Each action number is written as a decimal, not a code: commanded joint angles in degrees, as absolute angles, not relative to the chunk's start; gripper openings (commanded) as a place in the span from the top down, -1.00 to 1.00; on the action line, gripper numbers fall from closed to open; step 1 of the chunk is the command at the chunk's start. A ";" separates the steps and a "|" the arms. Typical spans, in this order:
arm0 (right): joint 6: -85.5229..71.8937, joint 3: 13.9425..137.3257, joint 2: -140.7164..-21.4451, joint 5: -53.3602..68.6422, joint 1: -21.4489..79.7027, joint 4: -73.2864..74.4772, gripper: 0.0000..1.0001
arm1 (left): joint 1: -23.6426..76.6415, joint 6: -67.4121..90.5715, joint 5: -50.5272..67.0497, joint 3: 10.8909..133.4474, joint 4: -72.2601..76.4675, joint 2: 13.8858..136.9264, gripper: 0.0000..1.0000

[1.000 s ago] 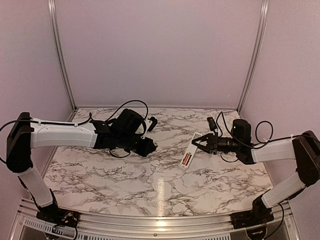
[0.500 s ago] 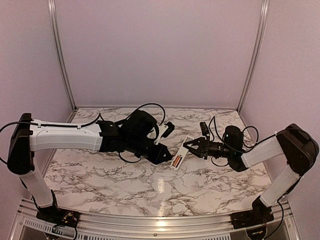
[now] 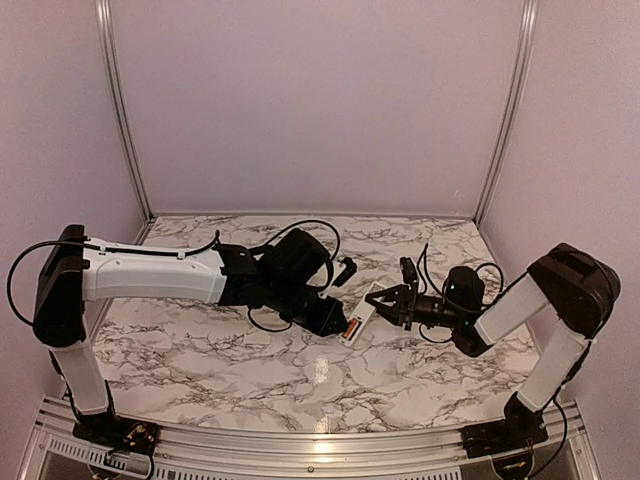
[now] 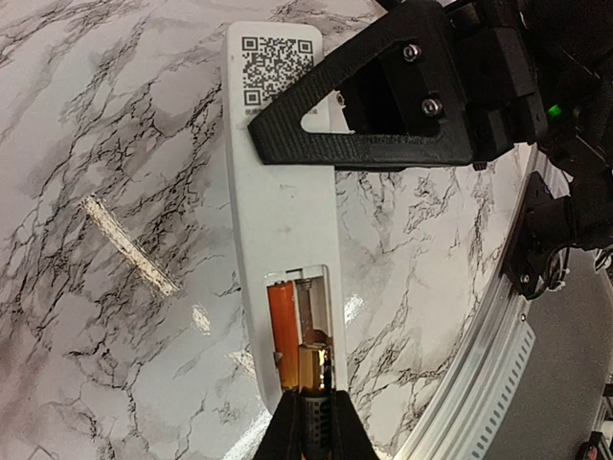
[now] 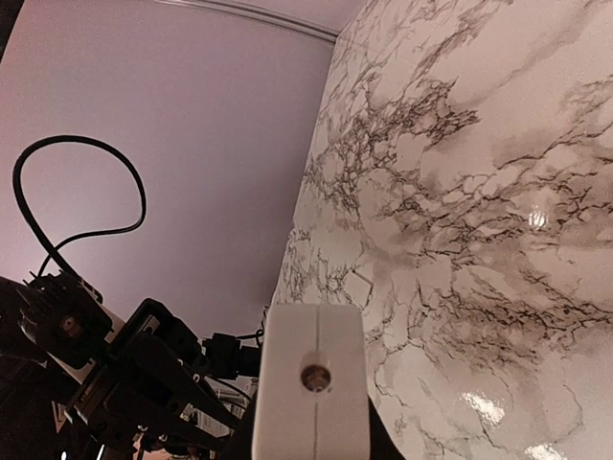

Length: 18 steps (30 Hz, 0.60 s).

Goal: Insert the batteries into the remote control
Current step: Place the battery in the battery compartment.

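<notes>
Top view: a white marble-look table [image 3: 250, 370] with dark veins is sitting inside a booth with plain lilac walls [image 3: 320, 100]. Aluminium posts [image 3: 118, 110] are running up the back corners and a metal rail [image 3: 320, 442] is running along the near edge. Both arms are meeting mid-table. The right gripper [image 3: 370, 300] is clamping the far end of the remote control [image 3: 357, 325], and the left gripper [image 3: 338, 322] is nosing in at its near end. Can't tell whether the remote is resting on the marble or hanging just above it.

Left wrist view: the remote's back is facing up, with a QR code [image 4: 278, 67] at the top and the battery bay open at the bottom. The seated battery [image 4: 282, 331] is lying in the left slot. The left claw is pinching the second battery [image 4: 314, 362] closed, right at the mouth of the slot beside it. One of the right gripper's black fingers [image 4: 402, 149] is pressing across the remote. Ceiling light is glaring off the marble.

Right wrist view: the remote's end is filling the bottom, squeezed between the right fingers. Marble is stretching away, the left arm [image 5: 105, 374] is looming, and a black cable [image 5: 77, 192] is looping against the wall.
</notes>
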<state>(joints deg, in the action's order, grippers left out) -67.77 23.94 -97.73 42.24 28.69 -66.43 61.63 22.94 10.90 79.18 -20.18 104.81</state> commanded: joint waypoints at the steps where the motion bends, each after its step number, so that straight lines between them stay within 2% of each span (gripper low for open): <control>1: -69.57 23.82 -98.07 41.38 29.95 -73.00 1.00 | 62.05 22.88 9.96 82.21 -23.26 107.43 1.00; 18: -70.16 23.99 -98.17 40.46 30.40 -73.65 1.00 | 62.23 23.78 6.87 86.79 -27.57 111.65 1.00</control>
